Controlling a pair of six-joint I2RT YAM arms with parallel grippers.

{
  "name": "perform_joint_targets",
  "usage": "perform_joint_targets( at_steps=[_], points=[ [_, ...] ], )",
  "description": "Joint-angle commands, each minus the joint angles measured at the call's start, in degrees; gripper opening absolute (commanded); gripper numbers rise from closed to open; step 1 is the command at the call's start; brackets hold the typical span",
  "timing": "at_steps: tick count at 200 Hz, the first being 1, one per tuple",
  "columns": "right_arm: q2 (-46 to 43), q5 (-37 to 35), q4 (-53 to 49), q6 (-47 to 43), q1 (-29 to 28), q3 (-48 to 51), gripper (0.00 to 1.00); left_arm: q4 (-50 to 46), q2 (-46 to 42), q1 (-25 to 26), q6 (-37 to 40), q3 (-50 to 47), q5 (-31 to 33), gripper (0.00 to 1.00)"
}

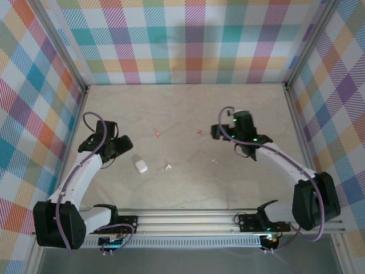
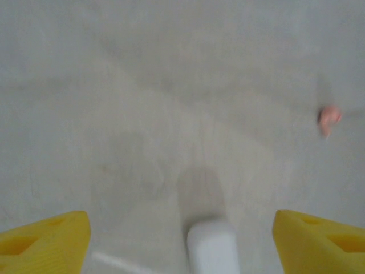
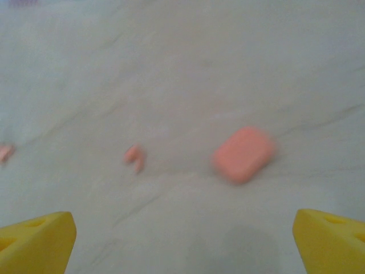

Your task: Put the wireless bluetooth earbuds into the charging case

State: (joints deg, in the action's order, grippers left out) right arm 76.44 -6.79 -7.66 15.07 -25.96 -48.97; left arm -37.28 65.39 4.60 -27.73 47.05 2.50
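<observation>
**Both claws spread and empty, earbuds loose on the table**

The left claw hovers with its yellow fingers spread wide, pinching nothing. The white case lies on the table just ahead of it, roughly between the two fingers. Farther off to the right sits a pink earbud.

The right claw is likewise spread and empty. The pink case lies ahead of it, too blurred to tell whether its lid is up. A second pink earbud rests near the case's left side, apart from it.

In the overhead view a first white earbud lies near the white case, and a second white earbud lies well apart toward the right arm.

The earbuds are probably very light, hard and smooth, so they may skid or flip out of a pinch. The safest hold looks to be across the body, fingertips low against the table. The cases also look light enough to slide if nudged, so one may need steadying.
</observation>
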Motion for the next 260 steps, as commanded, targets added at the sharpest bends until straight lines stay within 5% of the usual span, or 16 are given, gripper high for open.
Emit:
perform_joint_targets(
  at_steps=[1, 36, 94, 260],
  points=[
    [3.5, 0.6, -6.5, 3.7, -7.4, -2.7, 0.96, -5.3, -1.0, 1.1, -7.1, -5.1, -9.6, 0.76],
    [7.8, 0.7, -4.7, 8.1, -15.3, -1.7, 0.94, -0.3, 0.1, 4.7, -10.5, -10.8, -14.8, 0.59],
    [10.2, 0.8, -2.6, 14.7, -17.9, 1.5, 0.94, 7.8, 2.1, 8.3, -11.5, -14.5, -14.7, 0.51],
    [3.9, -4.7, -5.7, 13.4, -17.9, 2.9, 0.97, 4.8, 20.6, 12.1, -5.6, -2.0, -5.1, 0.54]
  ],
)
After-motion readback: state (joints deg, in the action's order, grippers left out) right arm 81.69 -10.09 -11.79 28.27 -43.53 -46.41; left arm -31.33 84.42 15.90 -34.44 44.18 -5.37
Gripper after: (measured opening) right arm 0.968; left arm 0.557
